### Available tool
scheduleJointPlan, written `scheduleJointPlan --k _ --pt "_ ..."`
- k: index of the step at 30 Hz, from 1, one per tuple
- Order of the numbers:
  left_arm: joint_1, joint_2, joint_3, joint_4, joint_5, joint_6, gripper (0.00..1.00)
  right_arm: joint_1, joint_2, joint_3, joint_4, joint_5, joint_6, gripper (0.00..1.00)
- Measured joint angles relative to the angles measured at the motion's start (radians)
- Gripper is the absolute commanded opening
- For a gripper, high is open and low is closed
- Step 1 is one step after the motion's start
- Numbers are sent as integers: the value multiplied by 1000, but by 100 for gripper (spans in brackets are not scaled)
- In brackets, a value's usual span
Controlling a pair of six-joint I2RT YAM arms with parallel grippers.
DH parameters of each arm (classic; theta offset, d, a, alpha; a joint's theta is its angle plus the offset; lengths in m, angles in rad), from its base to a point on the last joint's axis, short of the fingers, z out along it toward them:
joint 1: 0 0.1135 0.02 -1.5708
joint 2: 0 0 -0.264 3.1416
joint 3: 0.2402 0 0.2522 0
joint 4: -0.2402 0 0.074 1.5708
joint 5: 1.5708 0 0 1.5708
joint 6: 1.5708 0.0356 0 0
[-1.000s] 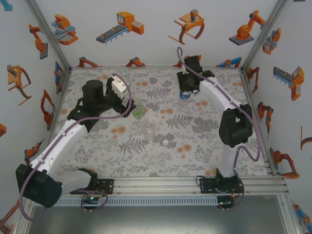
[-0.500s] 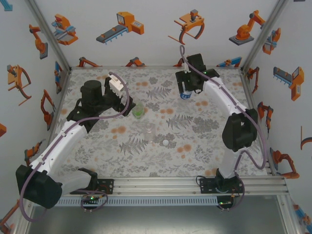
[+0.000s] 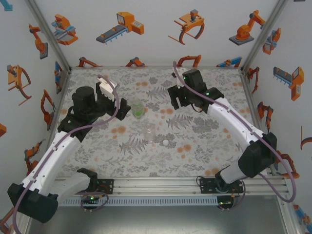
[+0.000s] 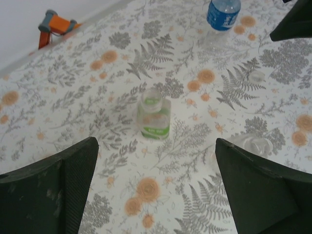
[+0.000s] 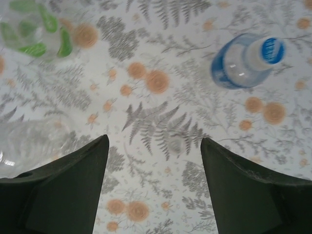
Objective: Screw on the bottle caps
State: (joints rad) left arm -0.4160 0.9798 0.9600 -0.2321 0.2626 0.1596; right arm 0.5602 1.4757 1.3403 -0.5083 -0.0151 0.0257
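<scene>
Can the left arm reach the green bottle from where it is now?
Probably yes: the left fingers stand wide open facing the green bottle, which stands upright ahead with only bare floral tablecloth between them.

White cap [image 3: 165, 142] near clear bottle [image 3: 150, 130]

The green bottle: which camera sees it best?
The left wrist view: the green bottle stands whole and sharp mid-frame. The right wrist view catches it blurred in a corner; the top view shows it tiny.
</scene>
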Motion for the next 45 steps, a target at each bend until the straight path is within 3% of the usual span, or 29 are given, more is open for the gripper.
scheduleJointPlan --k 10,17,34,45 --pt "2 -190 -193 -25 35 6 97 138 -204 -342 308 -147 106 67" --pt "5 -207 -222 -27 1 14 97 250 -229 -473 533 -196 109 71" --pt "4 -229 -222 -27 -8 22 97 329 -30 -568 869 -210 43 76" --pt "4 -233 -223 -21 -24 -2 97 329 88 -582 974 -213 45 63"
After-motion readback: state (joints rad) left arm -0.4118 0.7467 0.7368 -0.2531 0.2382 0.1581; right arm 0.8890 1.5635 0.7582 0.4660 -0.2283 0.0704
